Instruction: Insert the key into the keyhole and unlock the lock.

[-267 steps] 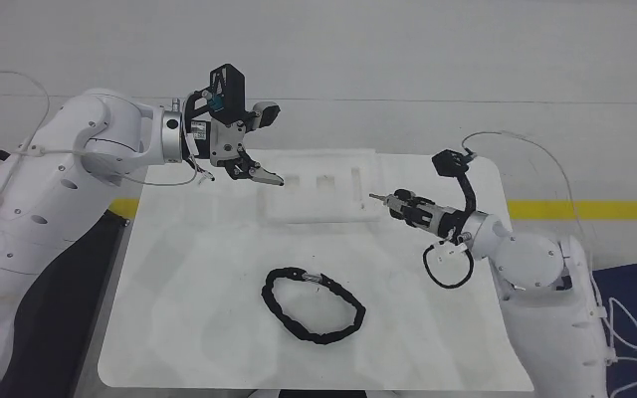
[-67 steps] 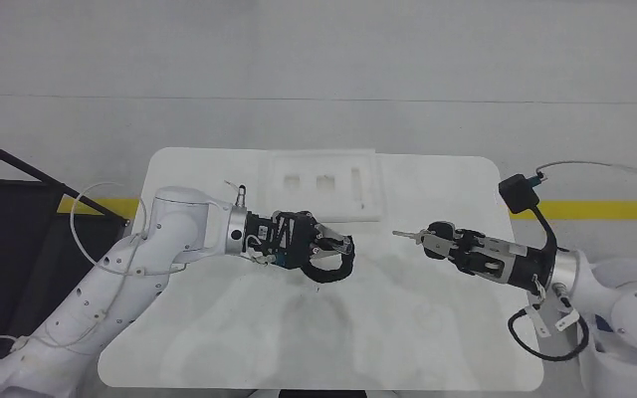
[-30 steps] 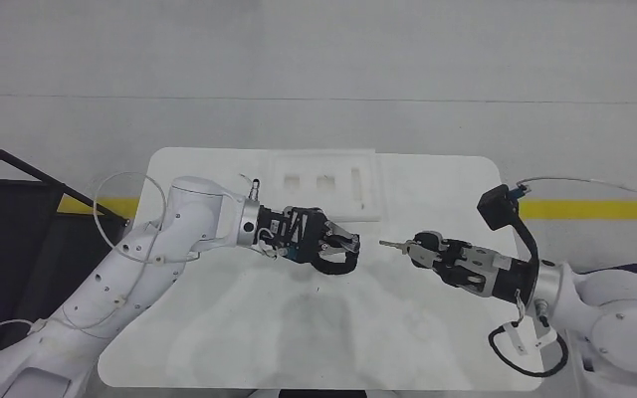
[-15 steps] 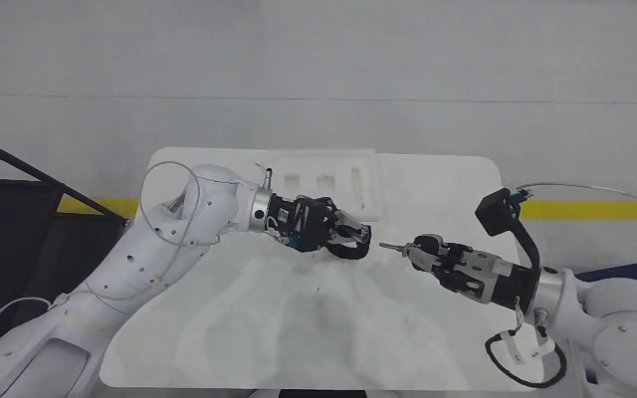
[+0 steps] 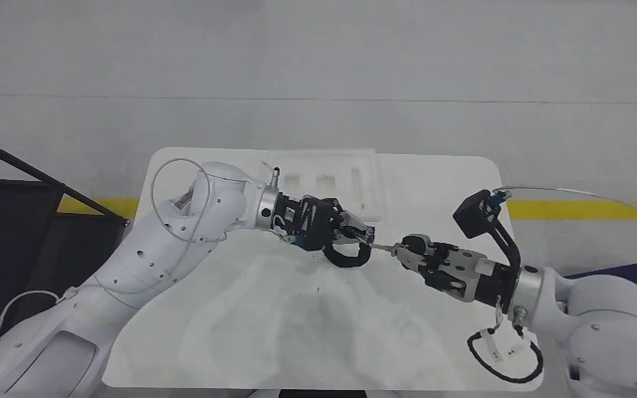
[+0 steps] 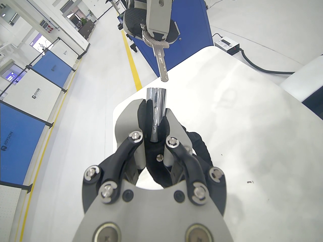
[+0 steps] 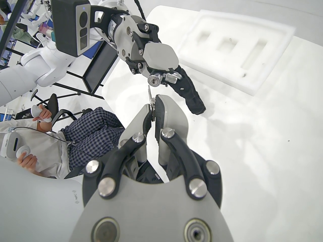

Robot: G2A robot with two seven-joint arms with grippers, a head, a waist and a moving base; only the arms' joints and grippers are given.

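Observation:
The lock is a black fabric-covered chain loop [image 5: 348, 254] with a chrome cylinder [image 6: 156, 112]. My left gripper [image 6: 154, 112] is shut on that cylinder and holds it above the middle of the table, its keyhole end [image 7: 154, 79] facing the right arm. My right gripper [image 7: 152, 107] is shut on the head of a silver key [image 6: 160, 62]. The key's blade points at the cylinder's end, its tip a short gap away from the keyhole. In the top view the key [image 5: 384, 247] and the cylinder nearly meet. The black chain [image 7: 189, 94] hangs below the left gripper.
A white foam tray [image 5: 328, 184] with three rectangular recesses lies at the back of the white table [image 5: 428, 328]. A small dark speck [image 5: 318, 290] lies on the table's middle. A yellow floor line [image 5: 577, 209] runs beyond the table.
Both arms have closed in on each other: the left gripper carried the lock rightwards and the right gripper brought the key leftwards, so the gap between key tip and cylinder shrank to almost nothing.

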